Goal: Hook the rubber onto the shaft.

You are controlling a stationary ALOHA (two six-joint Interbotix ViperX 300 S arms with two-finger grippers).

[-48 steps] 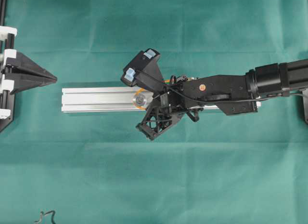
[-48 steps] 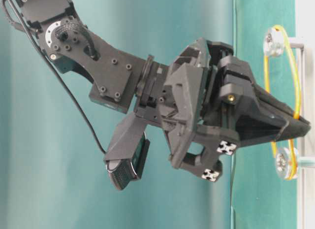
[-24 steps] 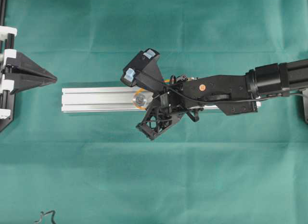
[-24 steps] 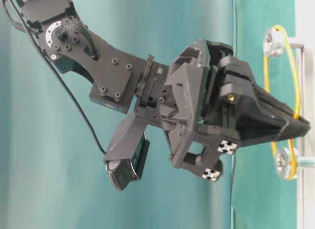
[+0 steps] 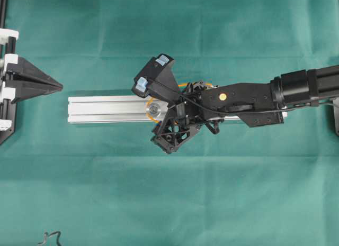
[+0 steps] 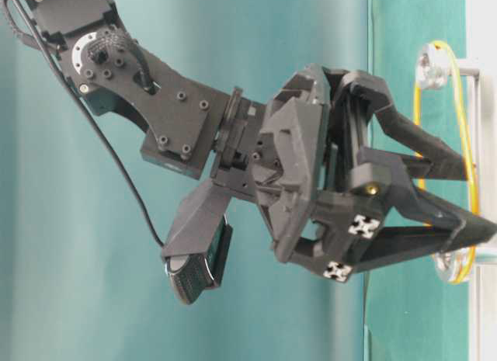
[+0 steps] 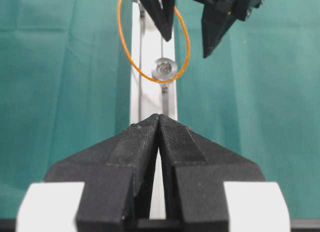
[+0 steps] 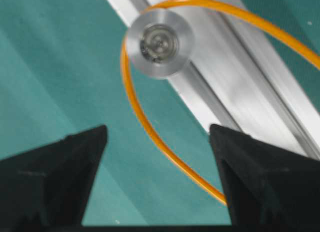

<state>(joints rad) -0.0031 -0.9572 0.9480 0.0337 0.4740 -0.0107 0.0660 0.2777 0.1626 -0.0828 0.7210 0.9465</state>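
- My left gripper [image 5: 59, 87] sits parked at the left edge, jaws together, empty.
- Rubber [image 7: 150, 76] loops round both shafts on the rail [image 5: 106, 109]; near shaft [image 7: 164, 69] caught.
- Right gripper [image 6: 474, 198] spread wide, holding nothing. Hooking looks done; only retreat left.

No words, numbers or brand names can be read anywhere. The only signs are two small black-and-white checkered marker squares [image 6: 363, 225] on the side of the right hand [image 6: 466, 192], carrying no letters.
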